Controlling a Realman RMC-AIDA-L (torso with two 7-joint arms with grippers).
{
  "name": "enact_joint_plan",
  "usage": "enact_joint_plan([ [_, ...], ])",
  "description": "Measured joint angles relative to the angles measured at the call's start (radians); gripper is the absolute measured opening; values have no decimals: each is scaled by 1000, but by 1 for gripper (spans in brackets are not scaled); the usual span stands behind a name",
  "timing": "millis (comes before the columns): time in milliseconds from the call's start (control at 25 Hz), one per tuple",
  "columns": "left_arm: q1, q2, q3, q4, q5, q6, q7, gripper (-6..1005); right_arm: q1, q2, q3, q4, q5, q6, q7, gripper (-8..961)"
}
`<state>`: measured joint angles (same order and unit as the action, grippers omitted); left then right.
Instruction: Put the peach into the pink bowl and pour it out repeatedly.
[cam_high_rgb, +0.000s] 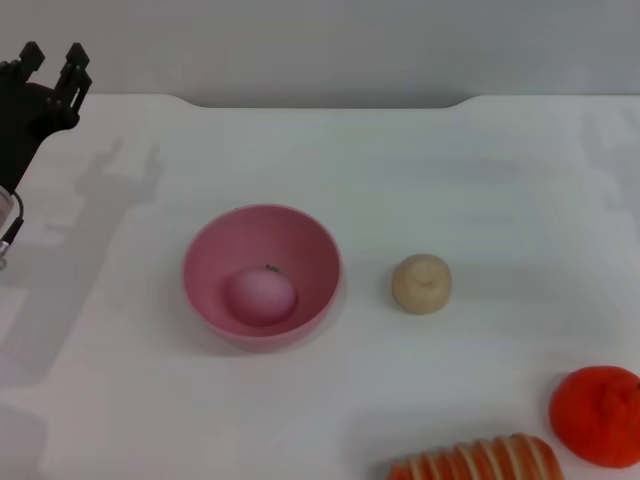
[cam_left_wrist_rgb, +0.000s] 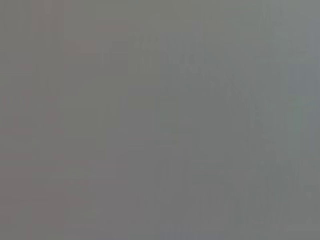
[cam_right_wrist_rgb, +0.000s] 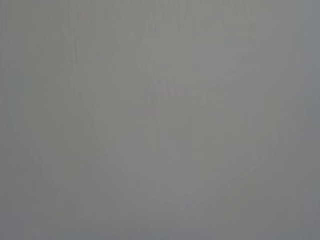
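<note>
Peach (cam_high_rgb: 260, 295) lies at the bottom of the pink bowl (cam_high_rgb: 305, 245), resting against the inner wall on the side nearer the robot, with a tiny dark mark on its top. The bowl stands upright on the white table (cam_high_rgb: 480, 170), a little to the robot's left of the middle. The left gripper (cam_high_rgb: 52, 68) hangs well apart from the bowl, up at the far left corner of the table; its two black fingertips point upward with a clear gap between them, and nothing sits in that gap. The right gripper does not show in the head view, and both wrist views give only a flat grey field with nothing to make out. Just to the right of the bowl, apart from it, sits a beige bun-like lump (cam_high_rgb: 421, 283). Farther right of the bowl and nearer the robot lies a bright red, round fruit or vegetable, and beside it, at the near edge of the view, a striped orange-and-cream loaf (cam_high_rgb: 478, 462), partly cut off. Between the bowl and the left gripper only bare table shows, crossed by the arm's soft shadow. Beyond the bowl the table runs bare to its far edge, where a shallow notch cuts into the rim.
</note>
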<state>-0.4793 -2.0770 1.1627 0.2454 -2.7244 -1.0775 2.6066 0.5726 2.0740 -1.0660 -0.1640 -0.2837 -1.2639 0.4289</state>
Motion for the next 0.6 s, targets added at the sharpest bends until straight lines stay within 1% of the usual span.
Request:
enact_joint_plan([
  [600,1,-1,-4,-14,0,7,-4,545,1,2,0,0,1,2,1,618],
])
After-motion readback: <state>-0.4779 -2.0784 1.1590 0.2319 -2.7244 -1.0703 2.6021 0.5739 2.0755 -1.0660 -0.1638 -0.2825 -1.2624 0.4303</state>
